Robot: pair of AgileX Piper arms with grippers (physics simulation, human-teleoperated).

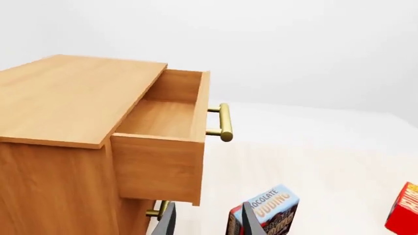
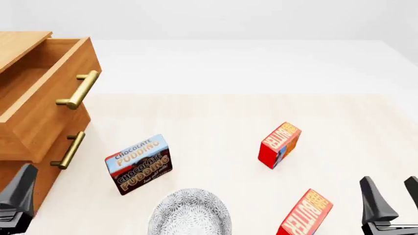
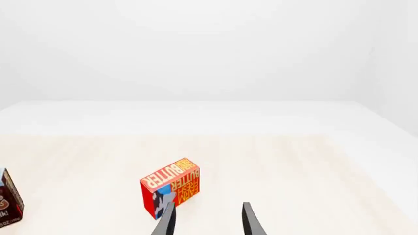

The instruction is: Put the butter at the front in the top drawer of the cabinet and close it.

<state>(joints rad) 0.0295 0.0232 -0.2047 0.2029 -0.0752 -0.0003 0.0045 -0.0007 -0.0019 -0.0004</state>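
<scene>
Two look-alike butter cartons stand on the table. The butter at the front is nearest the table's front edge, just left of my right gripper, which is open and holds nothing. The other carton stands farther back and also shows ahead of the open right gripper as a butter carton. The cabinet fills the left side, its top drawer pulled out. The drawer's inside looks bare. My left gripper is open beside the cabinet's front.
A Chocolate Pudding box stands between the cabinet and the butter cartons. A white patterned bowl sits at the front edge. The lower drawer's handle juts out under the open drawer. A red carton shows at the left wrist view's edge.
</scene>
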